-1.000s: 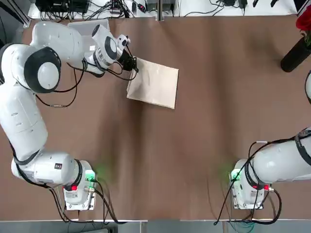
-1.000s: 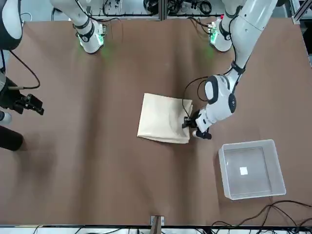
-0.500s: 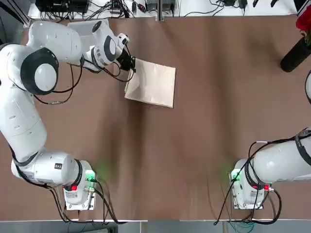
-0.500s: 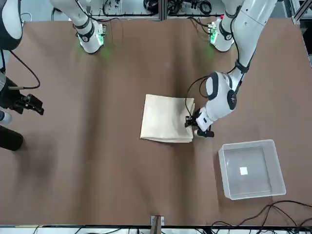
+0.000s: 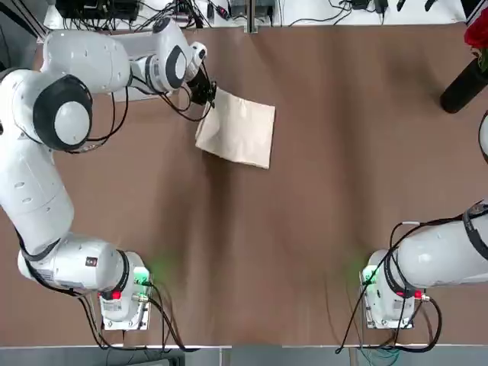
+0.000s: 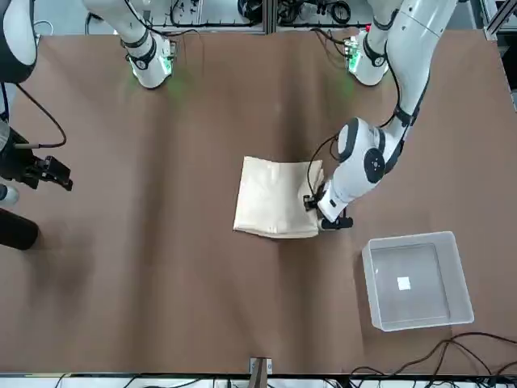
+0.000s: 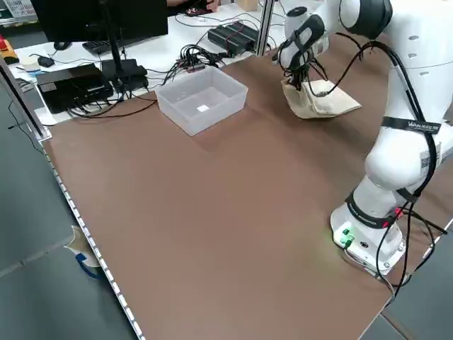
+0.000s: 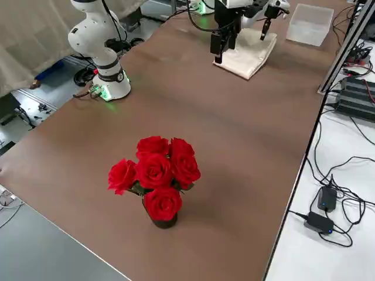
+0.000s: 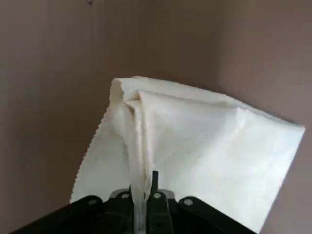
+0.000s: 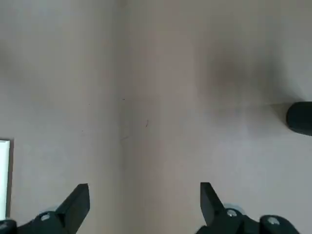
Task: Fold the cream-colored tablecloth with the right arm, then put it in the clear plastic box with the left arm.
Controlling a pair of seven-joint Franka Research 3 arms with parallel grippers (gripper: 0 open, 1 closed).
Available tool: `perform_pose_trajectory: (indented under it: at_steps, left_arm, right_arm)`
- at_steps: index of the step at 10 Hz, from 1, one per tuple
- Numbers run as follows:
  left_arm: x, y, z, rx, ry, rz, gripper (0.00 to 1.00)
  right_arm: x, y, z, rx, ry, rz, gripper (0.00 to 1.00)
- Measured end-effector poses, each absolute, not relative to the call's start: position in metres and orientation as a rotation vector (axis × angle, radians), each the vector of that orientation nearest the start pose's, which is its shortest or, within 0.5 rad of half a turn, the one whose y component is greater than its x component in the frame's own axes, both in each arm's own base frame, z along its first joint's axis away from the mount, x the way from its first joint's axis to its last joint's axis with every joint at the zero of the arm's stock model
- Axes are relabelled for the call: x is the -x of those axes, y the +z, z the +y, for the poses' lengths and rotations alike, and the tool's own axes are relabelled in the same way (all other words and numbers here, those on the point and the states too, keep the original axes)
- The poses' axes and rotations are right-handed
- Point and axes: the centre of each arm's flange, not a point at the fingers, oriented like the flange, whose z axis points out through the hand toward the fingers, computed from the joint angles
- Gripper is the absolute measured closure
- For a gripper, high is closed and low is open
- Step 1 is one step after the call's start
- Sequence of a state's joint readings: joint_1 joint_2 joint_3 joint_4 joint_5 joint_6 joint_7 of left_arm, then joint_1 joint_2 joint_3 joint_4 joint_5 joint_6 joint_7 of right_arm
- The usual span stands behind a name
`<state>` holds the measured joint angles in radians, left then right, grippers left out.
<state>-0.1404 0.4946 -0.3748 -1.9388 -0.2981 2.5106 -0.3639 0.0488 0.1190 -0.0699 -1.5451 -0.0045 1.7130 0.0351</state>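
Fabric gathers in a narrow pleat between the closed fingers of the left gripper [image 9: 142, 185], a hold that catches several layers at once, presumably so that the folds travel together. The cream-colored tablecloth [image 6: 271, 202] lies toward the left arm's side of the tabletop [image 6: 186, 307], already folded into a compact, roughly square packet. Its gripped side rises into the fingers while the rest spreads out and droops; whether the far edge still bears on the tabletop is hard to tell from these angles, though it probably does.

The clear plastic box [image 6: 420, 287] sits upright near the far edge, on the left arm's side, with nothing in it. That placing suits the left arm, which should be able to carry the packet over without crossing its partner. The right gripper [image 10: 145, 190] is parked at its own side near the black vase [image 8: 164, 223], fingers wide apart and holding nothing, its folding seemingly finished.

Next the cloth likely needs a higher lift, since a one-sided grip leaves loose layers hanging that could snag on the box wall or unfold.
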Motion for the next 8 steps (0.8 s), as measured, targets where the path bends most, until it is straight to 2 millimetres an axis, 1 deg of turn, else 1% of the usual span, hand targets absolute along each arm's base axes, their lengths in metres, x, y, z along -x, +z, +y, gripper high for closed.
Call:
perform_pose_trajectory:
  at_steps: [2, 4, 6, 8]
  left_arm:
    - [-0.555, 0.258, -0.313, 3.493, 0.136, -0.317, 0.93]
    - [-0.555, 0.270, -0.330, 3.497, 0.130, -0.397, 0.93]
    - [-0.551, 0.280, -0.351, 3.499, 0.136, -0.470, 0.93]
    - [-0.543, 0.283, -0.376, 3.462, 0.122, -0.518, 0.93]
  right_arm:
    - [-0.602, 0.581, -0.012, 3.152, -0.078, 0.089, 0.00]
    - [-0.602, 0.581, -0.012, 3.152, -0.077, 0.089, 0.00]
    - [-0.602, 0.581, -0.012, 3.152, -0.077, 0.090, 0.00]
    - [-0.602, 0.581, -0.012, 3.152, -0.077, 0.090, 0.00]
